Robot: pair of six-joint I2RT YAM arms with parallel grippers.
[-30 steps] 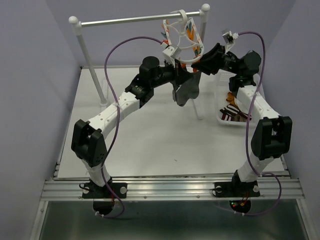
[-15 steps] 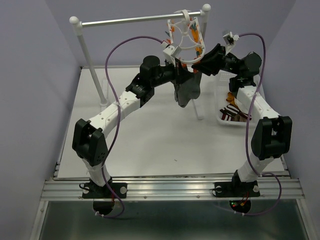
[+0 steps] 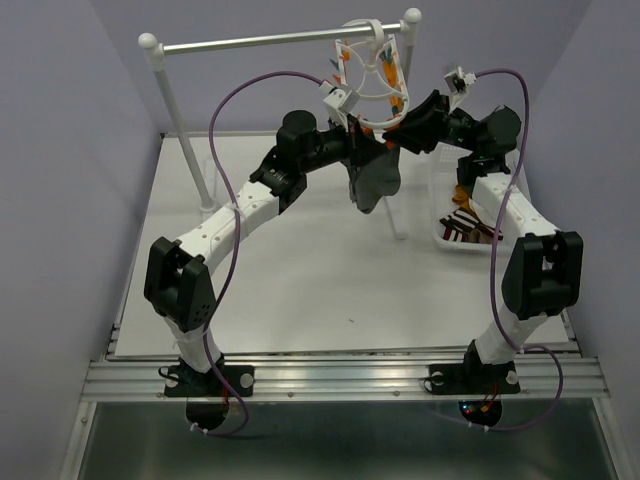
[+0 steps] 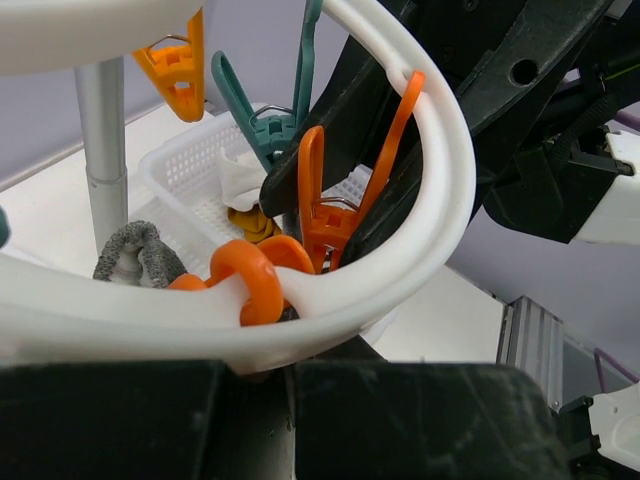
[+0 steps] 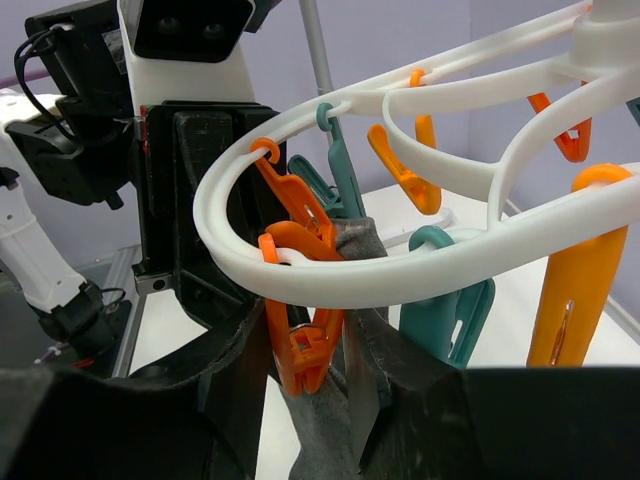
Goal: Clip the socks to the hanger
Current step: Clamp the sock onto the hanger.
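Left pincer (image 3: 362,148) fully closed, pinching the top of a dark grey sock (image 3: 370,182) that hangs under it. Right pincer (image 5: 305,395) partway closed, jaws clamped on an orange clip (image 5: 300,355), with the sock edge right beside the clip between its fingers. The hanger (image 5: 420,270) ring runs just above both pincers and hooks on the rail (image 3: 260,40). The other socks (image 3: 470,225) sit in the basket (image 3: 440,236) below the right pincer.

We see our left gripper (image 3: 360,142) and right gripper (image 3: 393,128) meet beneath the hanger (image 3: 372,75) on the rail (image 3: 260,40), a grey sock (image 3: 372,182) dangling below.
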